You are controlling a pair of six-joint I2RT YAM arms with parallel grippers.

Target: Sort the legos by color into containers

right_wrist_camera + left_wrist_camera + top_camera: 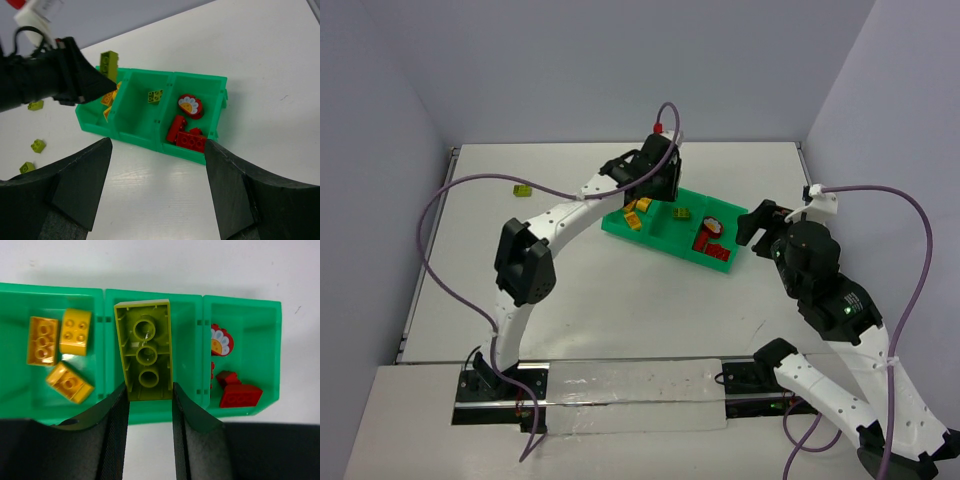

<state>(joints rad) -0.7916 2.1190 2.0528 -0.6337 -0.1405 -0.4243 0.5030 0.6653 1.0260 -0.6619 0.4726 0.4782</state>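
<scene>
The green tray (650, 243) lies at centre-right of the table. My left gripper (658, 185) is shut on an olive-green brick (144, 350) and holds it studs-down over the middle compartment (186, 340). The left compartment holds three yellow bricks (75, 331). The right one holds red bricks (240, 395) and a round red flower piece (221, 341). A small olive brick (155, 96) lies in the middle compartment. My right gripper (757, 222) is open and empty, just right of the tray, with the tray's near wall (145, 140) in front of its fingers.
Three loose olive bricks (35, 105) (38, 145) (26, 167) lie on the table left of the tray. One of them shows in the top view (521, 189) at the far left. Grey walls close the table's back and sides.
</scene>
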